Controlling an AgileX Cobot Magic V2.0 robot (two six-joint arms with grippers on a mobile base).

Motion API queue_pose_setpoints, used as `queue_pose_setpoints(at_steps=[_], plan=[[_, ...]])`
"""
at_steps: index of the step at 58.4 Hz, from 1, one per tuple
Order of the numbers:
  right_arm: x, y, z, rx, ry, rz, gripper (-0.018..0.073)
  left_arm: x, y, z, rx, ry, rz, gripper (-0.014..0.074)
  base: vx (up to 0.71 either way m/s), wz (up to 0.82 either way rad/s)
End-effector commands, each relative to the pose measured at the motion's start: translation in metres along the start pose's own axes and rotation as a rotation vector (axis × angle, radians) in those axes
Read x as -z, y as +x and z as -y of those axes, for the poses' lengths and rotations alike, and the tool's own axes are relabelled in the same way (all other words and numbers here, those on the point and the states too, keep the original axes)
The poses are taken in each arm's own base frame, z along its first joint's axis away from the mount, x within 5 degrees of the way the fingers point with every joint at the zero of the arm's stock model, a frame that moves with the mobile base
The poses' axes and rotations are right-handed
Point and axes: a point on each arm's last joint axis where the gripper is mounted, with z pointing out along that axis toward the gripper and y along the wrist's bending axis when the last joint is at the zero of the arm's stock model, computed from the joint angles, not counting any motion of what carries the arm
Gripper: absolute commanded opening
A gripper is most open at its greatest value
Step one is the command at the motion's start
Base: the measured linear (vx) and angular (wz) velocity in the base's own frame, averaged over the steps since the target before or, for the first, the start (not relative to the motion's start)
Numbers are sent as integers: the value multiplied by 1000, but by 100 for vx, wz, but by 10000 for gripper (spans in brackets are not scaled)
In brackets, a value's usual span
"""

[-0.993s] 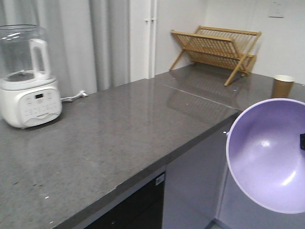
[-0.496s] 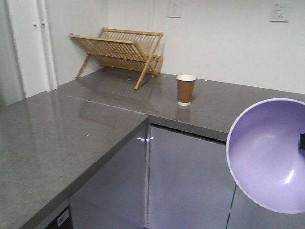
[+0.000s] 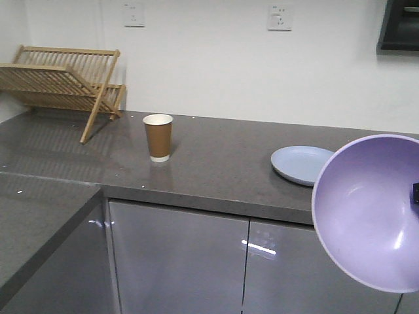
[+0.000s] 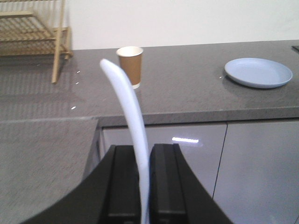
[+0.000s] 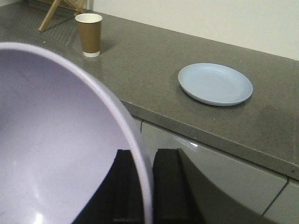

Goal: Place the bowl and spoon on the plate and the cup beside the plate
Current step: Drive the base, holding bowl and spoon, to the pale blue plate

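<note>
A lavender bowl point(image 3: 370, 209) point(image 5: 56, 140) hangs tilted on edge in front of the counter, and my right gripper point(image 5: 145, 186) is shut on its rim. My left gripper point(image 4: 145, 179) is shut on the pale spoon point(image 4: 128, 107), whose handle curves up out of the jaws. The light-blue plate point(image 3: 302, 163) point(image 4: 258, 72) point(image 5: 215, 84) lies bare on the counter, beyond both grippers. The brown paper cup point(image 3: 158, 137) point(image 4: 130, 65) point(image 5: 89, 33) stands upright well to the plate's left. Both grippers hover off the counter, over the cabinet fronts.
A grey L-shaped counter point(image 3: 216, 173) runs along the wall and returns at the near left. A wooden dish rack point(image 3: 62, 82) point(image 4: 28, 32) stands at its far left. Glossy cabinet doors point(image 3: 177, 261) are below. A dark box point(image 3: 400, 26) hangs on the wall at upper right.
The view has swung right: the blender left the frame, the rack and cup slid left, and the plate came into sight. The bowl stays at the same spot in the frame.
</note>
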Motion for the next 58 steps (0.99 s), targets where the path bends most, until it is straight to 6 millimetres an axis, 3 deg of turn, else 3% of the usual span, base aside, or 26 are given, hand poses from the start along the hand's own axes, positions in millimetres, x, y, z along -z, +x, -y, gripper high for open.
queue_pose_setpoints(at_steps=[1, 58], plan=[[8, -17, 1, 5, 11, 126, -9, 6, -14, 0, 18, -19, 96, 0, 30, -40], [8, -17, 1, 5, 11, 126, -9, 6, -14, 0, 18, -19, 96, 0, 35, -16]])
